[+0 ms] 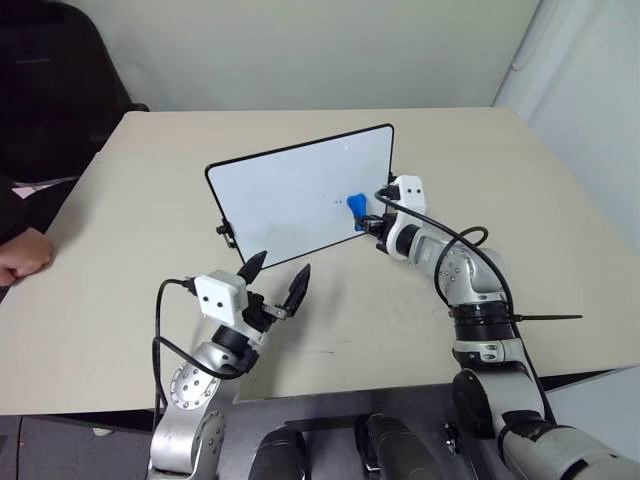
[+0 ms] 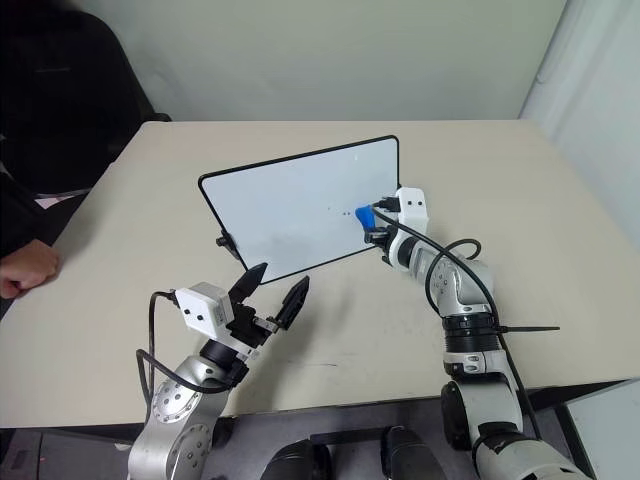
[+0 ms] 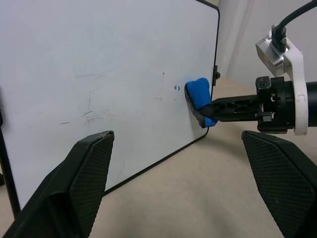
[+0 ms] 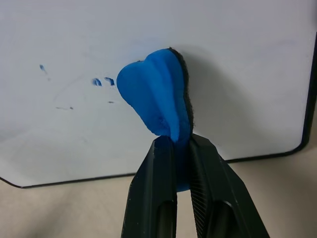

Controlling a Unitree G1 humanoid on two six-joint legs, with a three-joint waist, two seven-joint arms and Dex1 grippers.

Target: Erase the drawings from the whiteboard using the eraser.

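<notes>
Blue eraser, pinched tight between the right gripper's 2 fingers, presses its dark felt face against the whiteboard near the board's right edge — placed to wipe the last blue specks beside it. Left gripper hangs spread before the board's lower edge, holding nothing.

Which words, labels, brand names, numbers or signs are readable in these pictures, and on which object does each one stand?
None can be read.
Whiteboard: only small blue remnants of the drawings beside the eraser, plus faint dark smudges; they form no letter or number.
Eraser, held in the right end effector: plain blue, no print.
Left end effector and the white camera housings: no label visible.
</notes>
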